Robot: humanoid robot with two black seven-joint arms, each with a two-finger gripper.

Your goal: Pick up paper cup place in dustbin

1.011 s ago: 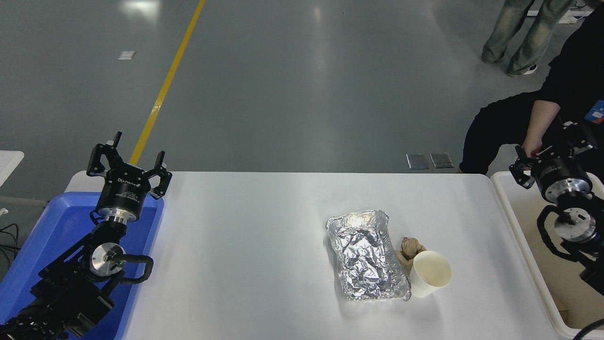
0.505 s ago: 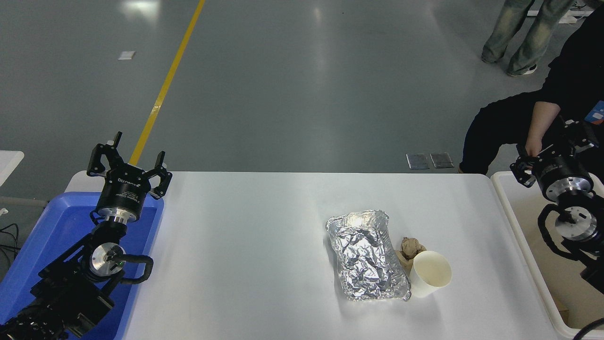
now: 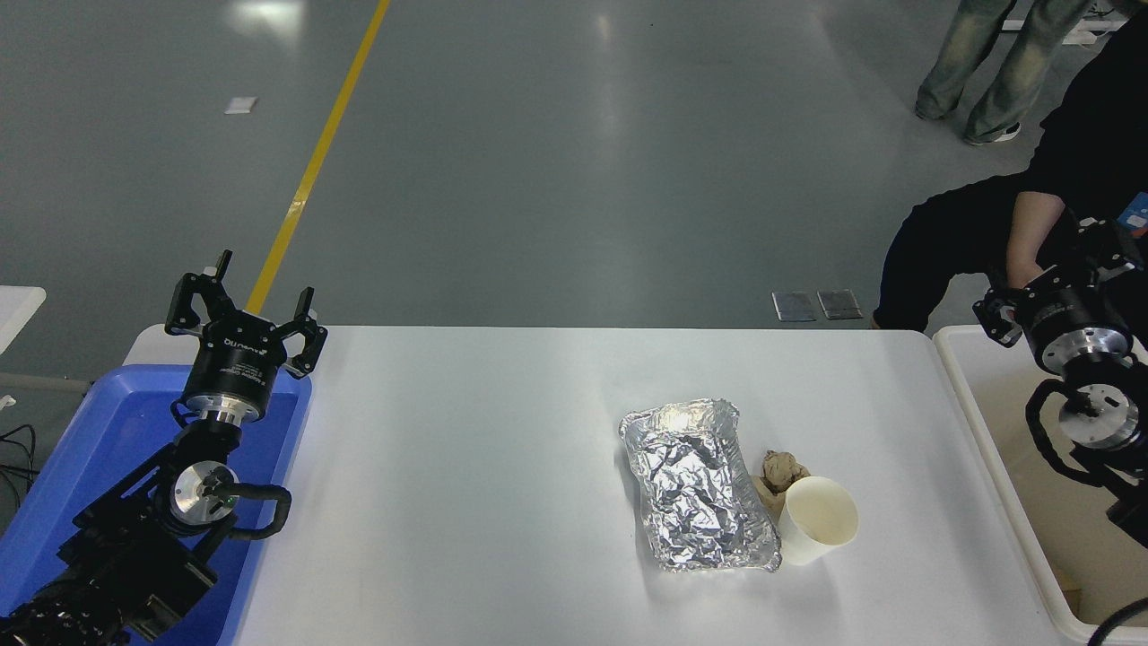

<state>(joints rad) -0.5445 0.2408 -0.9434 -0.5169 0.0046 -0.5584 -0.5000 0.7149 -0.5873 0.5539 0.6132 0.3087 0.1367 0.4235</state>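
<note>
Paper cup [image 3: 818,520] upright, touching foil tray [image 3: 698,484].

only legible-ish print: white lettering on the black body of the left gripper [image 3: 244,309], just below its spread fingers. it sits upside down from this camera and is too small to read off with any certainty; looks like a short brand word in one line, with a finer line of print under it that is a blur. the right gripper [image 3: 1045,285] shows faint, unreadable lettering on the side facing the camera. the paper cup [image 3: 817,520] is plain, no print. the foil tray [image 3: 697,484], the white table [image 3: 466,467] and the blue bin [image 3: 108,431] carry no markings.
</note>
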